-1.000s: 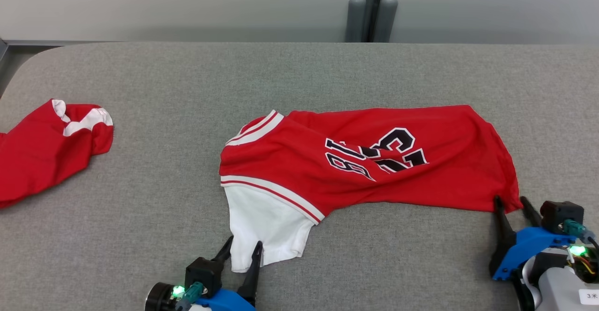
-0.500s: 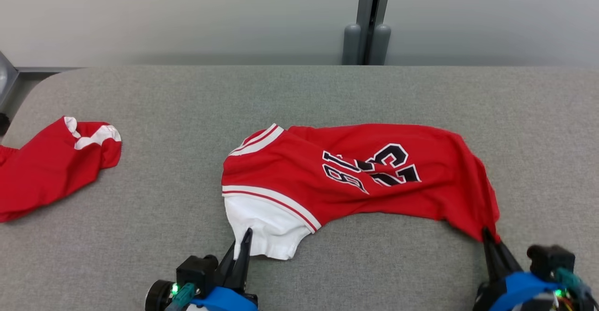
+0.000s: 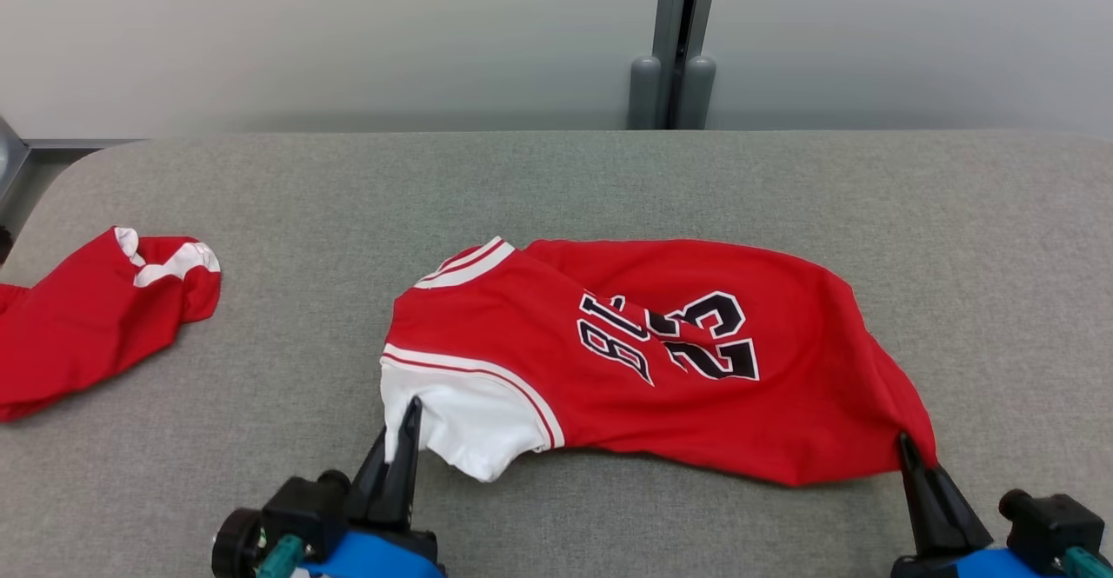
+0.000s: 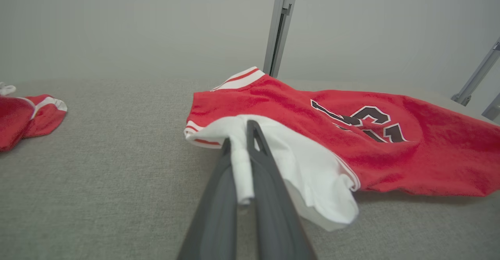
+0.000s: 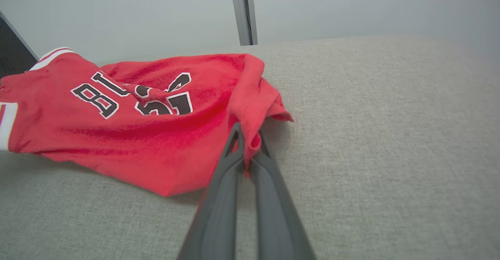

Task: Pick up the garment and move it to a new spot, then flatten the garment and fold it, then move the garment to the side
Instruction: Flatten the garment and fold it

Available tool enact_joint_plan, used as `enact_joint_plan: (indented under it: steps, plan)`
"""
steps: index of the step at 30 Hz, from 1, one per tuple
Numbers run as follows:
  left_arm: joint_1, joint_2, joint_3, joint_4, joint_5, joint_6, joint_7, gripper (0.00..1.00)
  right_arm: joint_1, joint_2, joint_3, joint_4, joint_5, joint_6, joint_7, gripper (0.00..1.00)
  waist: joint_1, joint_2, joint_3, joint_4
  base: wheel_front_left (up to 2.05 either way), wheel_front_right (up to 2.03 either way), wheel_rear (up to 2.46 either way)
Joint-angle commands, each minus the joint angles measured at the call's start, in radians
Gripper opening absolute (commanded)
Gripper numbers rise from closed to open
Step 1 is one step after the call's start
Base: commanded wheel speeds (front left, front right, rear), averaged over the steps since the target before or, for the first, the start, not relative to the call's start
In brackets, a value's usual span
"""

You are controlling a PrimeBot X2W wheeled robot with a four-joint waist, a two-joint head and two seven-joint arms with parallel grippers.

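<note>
Red garment (image 3: 661, 361) with black, white-edged numerals facing up, sprawled rumpled across the near middle of the grey cloth-topped table (image 3: 556, 178), long side running left to right. White sleeve (image 3: 461, 421) with red-and-white trim at its left end, nearest the front edge; striped collar band at the far left corner. Pinched at that sleeve's hem by the left gripper (image 3: 407, 417), fingers clenched together on a fold of white cloth, the fold drawn up between them in the left wrist view. Pinched at the lower right corner of the red hem by the right gripper (image 3: 906, 443), fingers likewise closed tight on a small bunch of red fabric, puckered between the tips in the right wrist view. Cloth between the two grips slack, its front edge curving along the table top. Both pairs of dark fingers pointing away from the robot, blue housings behind them at the bottom of the head view. Well apart to the left, near the table's left edge: a second red garment (image 3: 87, 326) with white trim, bunched up. Beyond the table's far edge, a pale wall and a grey upright post (image 3: 674, 39).
</note>
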Motion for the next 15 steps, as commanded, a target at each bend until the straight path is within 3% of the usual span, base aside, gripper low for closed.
enact_joint_plan:
  steps: [1, 8, 15]
  plan:
    - [-0.017, 0.009, 0.006, -0.011, 0.0, 0.003, 0.005, 0.0, 0.002, 0.001, 0.003, -0.015, 0.006, 0.0, 0.007, 0.0, 0.0, 0.0, 0.001, -0.001, 0.0, 0.0, 0.0]
    - [-0.166, 0.054, 0.036, -0.069, -0.002, -0.01, 0.051, 0.0, -0.134, -0.036, 0.043, -0.112, 0.004, 0.0, 0.056, 0.0, 0.0, 0.0, 0.035, -0.017, 0.0, 0.0, 0.0]
    - [-0.461, 0.102, 0.059, -0.077, -0.006, -0.039, 0.116, 0.0, -0.422, -0.047, 0.069, -0.133, 0.013, 0.0, 0.092, 0.0, 0.0, 0.0, 0.146, -0.025, 0.0, 0.0, 0.0]
